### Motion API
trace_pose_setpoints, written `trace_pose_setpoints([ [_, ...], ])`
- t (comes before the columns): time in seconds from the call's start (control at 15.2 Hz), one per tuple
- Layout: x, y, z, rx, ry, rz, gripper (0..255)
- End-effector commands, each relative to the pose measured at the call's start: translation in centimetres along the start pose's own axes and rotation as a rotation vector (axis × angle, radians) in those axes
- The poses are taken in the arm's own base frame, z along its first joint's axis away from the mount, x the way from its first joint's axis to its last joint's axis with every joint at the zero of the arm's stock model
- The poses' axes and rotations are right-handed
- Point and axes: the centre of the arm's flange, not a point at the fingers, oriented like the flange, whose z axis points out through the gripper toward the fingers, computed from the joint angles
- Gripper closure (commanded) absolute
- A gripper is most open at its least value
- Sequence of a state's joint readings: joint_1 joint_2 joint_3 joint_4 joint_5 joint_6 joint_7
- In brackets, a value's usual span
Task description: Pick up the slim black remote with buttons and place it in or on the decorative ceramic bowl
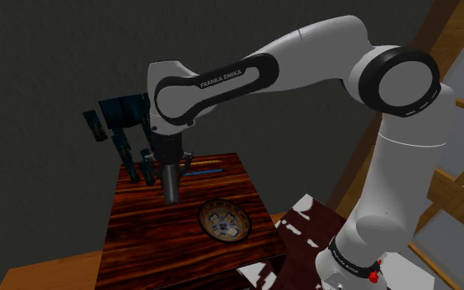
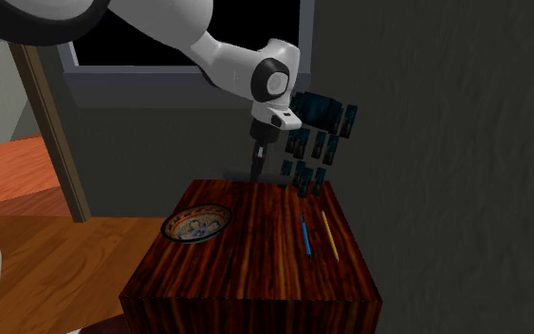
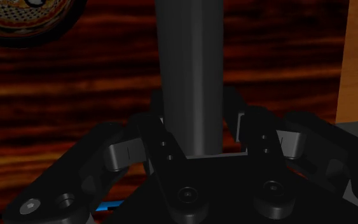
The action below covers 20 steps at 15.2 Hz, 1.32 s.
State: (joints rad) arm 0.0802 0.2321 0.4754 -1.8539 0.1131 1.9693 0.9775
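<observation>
Hand [image 1: 170,165] is clamped tight on the slim dark grey remote [image 1: 171,189], which hangs upright over the glossy dark wooden table [image 1: 152,235], near the round patterned ceramic bowl [image 1: 224,222]. A thin blue stick [image 2: 305,234] and a thin yellow stick [image 2: 331,235] lie side by side on the table too. Dark grey wall [image 1: 40,66] behind, orange wooden floor [image 2: 27,161] around.

The remote [image 1: 171,186] is dark grey, the bowl [image 1: 224,222] patterned blue, white and ochre, the table [image 1: 152,239] streaked reddish-brown.

Dark wood table [image 2: 255,261], blue pen [image 2: 305,234], yellow pencil [image 2: 330,235]
</observation>
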Motion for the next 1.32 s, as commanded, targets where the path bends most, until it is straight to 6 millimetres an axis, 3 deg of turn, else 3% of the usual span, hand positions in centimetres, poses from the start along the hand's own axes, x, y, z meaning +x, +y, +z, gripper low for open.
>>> trace_pose_setpoints([
  [0.0, -0.2, 0.0, -1.0, 0.0, 0.0, 0.0, 255],
  [0.26, -0.6, -0.1, -2.6, 0.0, 0.0, 0.0, 255],
  [1.25, -13.9, 14.3, 1.3, 0.0, 0.0, 0.0, 255],
])
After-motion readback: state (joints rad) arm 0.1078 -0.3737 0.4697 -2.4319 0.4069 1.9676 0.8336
